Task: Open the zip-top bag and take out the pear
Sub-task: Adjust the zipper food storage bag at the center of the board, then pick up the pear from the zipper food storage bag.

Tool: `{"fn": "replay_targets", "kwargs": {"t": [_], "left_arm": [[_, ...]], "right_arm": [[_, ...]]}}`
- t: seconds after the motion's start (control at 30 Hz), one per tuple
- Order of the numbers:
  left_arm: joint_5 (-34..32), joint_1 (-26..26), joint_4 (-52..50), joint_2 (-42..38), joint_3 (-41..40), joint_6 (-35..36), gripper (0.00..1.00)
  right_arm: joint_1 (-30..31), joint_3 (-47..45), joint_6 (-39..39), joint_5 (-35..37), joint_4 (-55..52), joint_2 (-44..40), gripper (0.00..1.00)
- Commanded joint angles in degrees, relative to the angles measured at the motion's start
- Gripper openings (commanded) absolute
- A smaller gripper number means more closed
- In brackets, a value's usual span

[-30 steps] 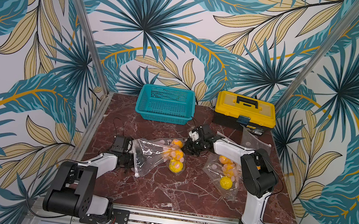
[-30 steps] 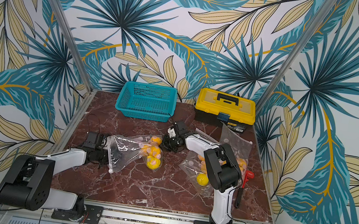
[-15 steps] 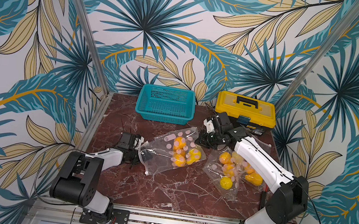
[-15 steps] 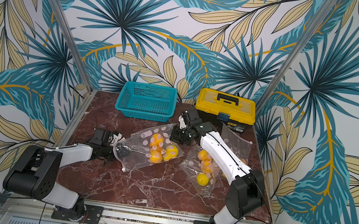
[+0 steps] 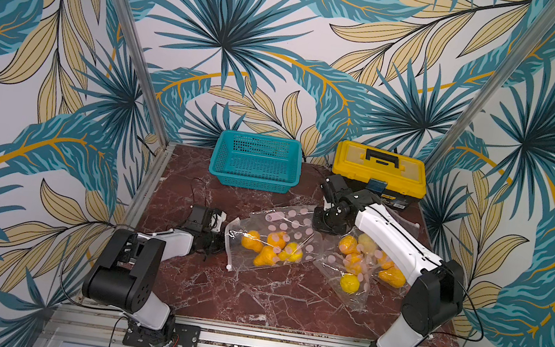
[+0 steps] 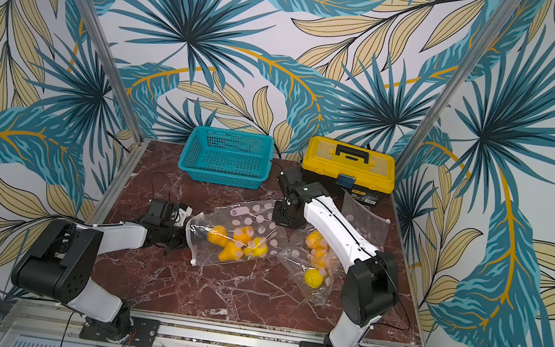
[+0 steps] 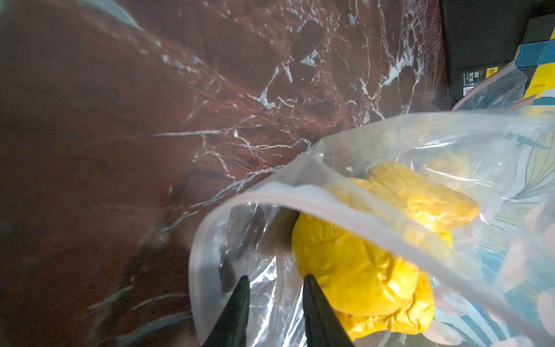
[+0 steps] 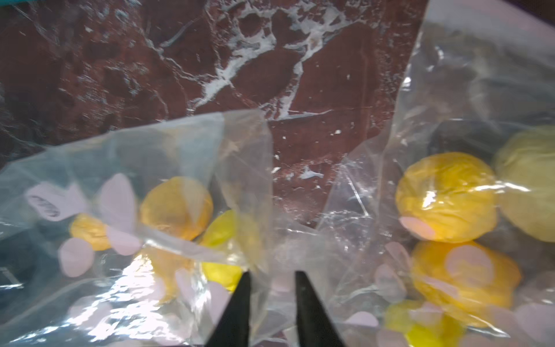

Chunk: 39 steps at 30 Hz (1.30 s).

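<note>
The zip-top bag (image 5: 273, 241), clear with pale pink dots, lies mid-table holding several yellow and orange fruits. One of them is pear-shaped, the pear (image 5: 265, 256) (image 6: 228, 252). The bag's mouth faces my left gripper (image 5: 220, 242) (image 7: 275, 279), which is open with its fingertips just inside the gaping zip rim (image 7: 240, 198), next to a yellow fruit (image 7: 354, 264). My right gripper (image 5: 325, 224) (image 8: 272, 273) points down at the bag's far corner and is open. Only loose film (image 8: 249, 186) shows in its gap.
A second clear bag (image 5: 358, 268) of yellow fruits lies under my right arm. Another bag (image 6: 366, 219) of fruits rests in front of the yellow toolbox (image 5: 378, 172). A teal basket (image 5: 255, 163) stands at the back.
My right gripper was shut on the bag's far corner, lifted and stretched the bag, then opened and let go. The bag has settled flatter. My left gripper's fingers have spread a little.
</note>
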Motion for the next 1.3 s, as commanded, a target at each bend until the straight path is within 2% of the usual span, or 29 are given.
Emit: {"fn": "replay_targets", "kwargs": {"t": [0.0,0.1,0.27,0.43,0.57,0.67,0.73,0.93,1.27], "left_arm": [[1.67,-0.88,1.13,-1.54,0.73,-0.54,0.37],[1.87,-1.54,1.13,-2.54,0.92,-1.20,0.42],[1.46,-2.02,1.02,-5.54,1.20,-2.78,0.52],[0.35,-3.07,1.02,-6.89,1.89,-4.70,0.60],[-0.72,-4.66,0.94,-5.67,3.10,-7.20,0.68],[-0.44,-6.22,0.86,-2.89,4.31,-9.83,0.70],[-3.12,-8.19,-1.26,-1.48,5.65,-10.22,0.73],[-9.44,-13.28,-8.87,2.33,10.08,-8.67,0.77],[-10.80,-15.26,-18.92,2.33,12.43,-2.76,0.80]], "right_arm": [[1.44,2.66,-0.47,8.19,-4.85,-2.48,0.46],[2.90,4.02,-0.88,8.69,-4.41,-4.25,0.48],[6.55,4.13,-1.03,0.81,-0.43,-4.11,0.48],[9.42,2.91,-0.19,-6.19,5.46,-0.37,0.48],[9.68,1.20,0.05,-6.96,8.88,3.20,0.48],[9.63,-0.01,0.27,-7.28,10.06,5.51,0.48],[9.66,-0.95,0.59,-7.87,11.36,6.35,0.48],[9.62,-2.56,1.18,-8.36,13.68,7.60,0.48],[8.67,-4.40,1.56,-6.59,14.15,8.67,0.47]]}}
